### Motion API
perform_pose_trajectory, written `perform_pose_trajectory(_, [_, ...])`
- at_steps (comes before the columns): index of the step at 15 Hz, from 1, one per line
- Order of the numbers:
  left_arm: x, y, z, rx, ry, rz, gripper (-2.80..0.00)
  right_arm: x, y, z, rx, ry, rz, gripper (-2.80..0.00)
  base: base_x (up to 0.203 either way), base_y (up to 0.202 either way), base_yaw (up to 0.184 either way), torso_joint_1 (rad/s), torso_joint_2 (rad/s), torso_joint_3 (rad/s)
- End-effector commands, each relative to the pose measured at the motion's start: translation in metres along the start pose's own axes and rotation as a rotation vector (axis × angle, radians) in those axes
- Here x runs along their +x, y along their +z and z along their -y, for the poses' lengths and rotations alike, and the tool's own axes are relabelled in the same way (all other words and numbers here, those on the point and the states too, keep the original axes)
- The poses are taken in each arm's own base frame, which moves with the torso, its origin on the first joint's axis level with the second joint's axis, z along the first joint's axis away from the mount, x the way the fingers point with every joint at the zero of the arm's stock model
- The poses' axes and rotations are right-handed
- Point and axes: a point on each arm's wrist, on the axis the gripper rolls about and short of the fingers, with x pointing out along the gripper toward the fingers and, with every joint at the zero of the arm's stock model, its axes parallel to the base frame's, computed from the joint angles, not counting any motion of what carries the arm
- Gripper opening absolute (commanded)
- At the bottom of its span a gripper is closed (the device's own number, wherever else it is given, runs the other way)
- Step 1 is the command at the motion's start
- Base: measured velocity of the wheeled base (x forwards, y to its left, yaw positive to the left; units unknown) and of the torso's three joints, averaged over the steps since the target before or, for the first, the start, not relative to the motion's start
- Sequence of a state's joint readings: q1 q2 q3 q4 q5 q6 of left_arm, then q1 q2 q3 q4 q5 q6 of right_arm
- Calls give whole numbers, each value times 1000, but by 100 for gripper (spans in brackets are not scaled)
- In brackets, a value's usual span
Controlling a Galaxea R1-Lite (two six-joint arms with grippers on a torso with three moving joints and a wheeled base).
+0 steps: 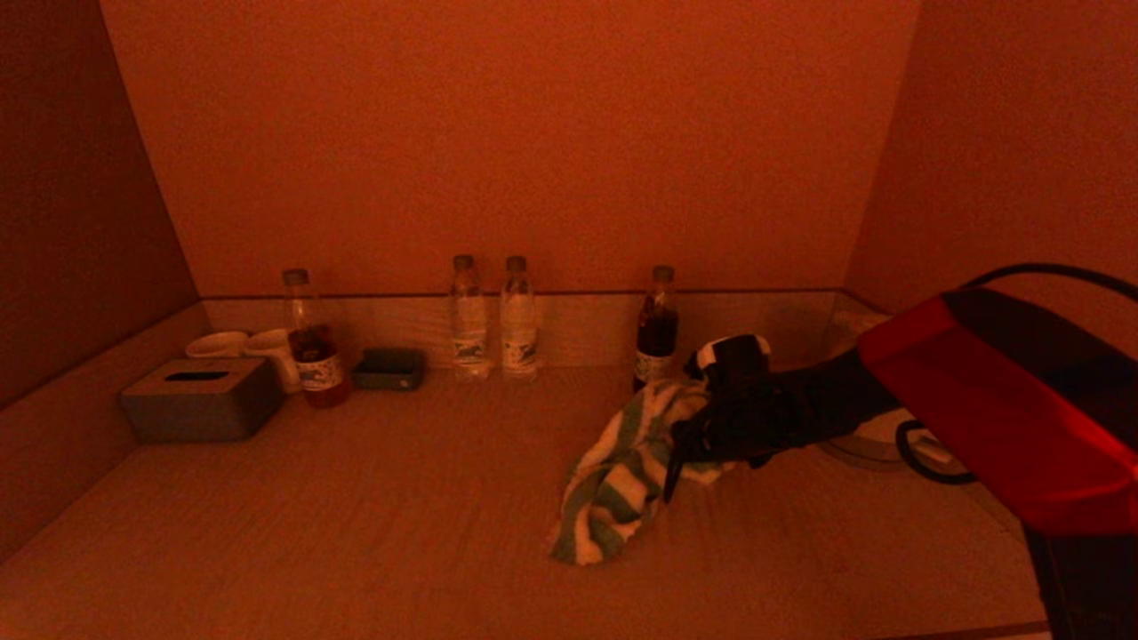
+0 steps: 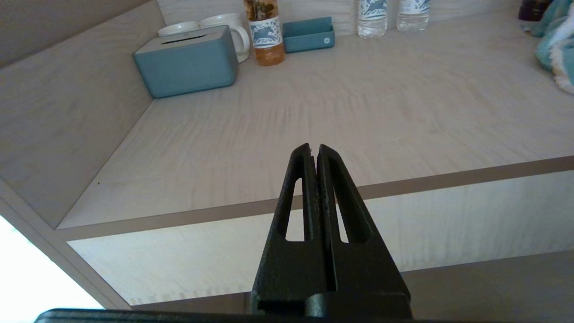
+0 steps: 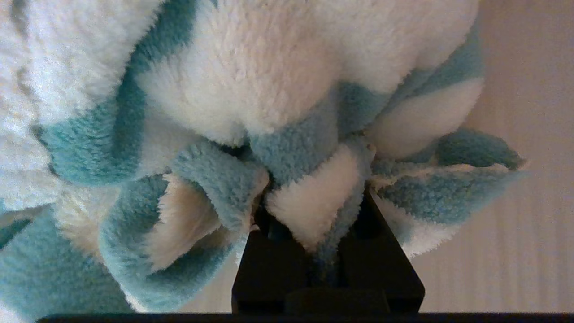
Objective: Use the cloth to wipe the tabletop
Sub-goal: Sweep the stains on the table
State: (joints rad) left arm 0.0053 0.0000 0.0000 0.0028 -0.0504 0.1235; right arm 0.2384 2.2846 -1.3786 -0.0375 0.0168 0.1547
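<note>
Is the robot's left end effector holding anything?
No, the left end effector is shut on nothing, out past the tabletop's front edge.

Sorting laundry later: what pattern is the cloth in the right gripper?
Blue-and-white stripes on the cloth, clearest in the right wrist view.

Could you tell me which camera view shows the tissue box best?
The left wrist view: the tissue box appears whole and well lit. The head view shows it dim, at far left. The right wrist view shows only cloth.
</note>
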Motion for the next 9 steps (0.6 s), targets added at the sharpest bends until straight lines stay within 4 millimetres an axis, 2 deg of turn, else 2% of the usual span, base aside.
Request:
perform_pose_trajectory(1, [0,0,0,1,1,0,-280,14,2,-8,-16,15,-2,-280,0,0,0,0,0,0])
perform_pose_trajectory(3, [0,0,0,1,-2,0,-280,18,3,-14,-28,23,-5,-280,0,0,0,0,0,0])
perform_pose_trajectory(5, [0,0,0,1,1,0,-280,23,17,-30,-51,50,37,-280,0,0,0,0,0,0])
perform_pose_trajectory(7, [0,0,0,1,-1,0,-280,30,20,-45,-73,72,47,-280,0,0,0,0,0,0])
perform_pose_trajectory(9, [0,0,0,1,1,0,-280,35,21,-48,-76,76,53,-280,0,0,0,0,0,0])
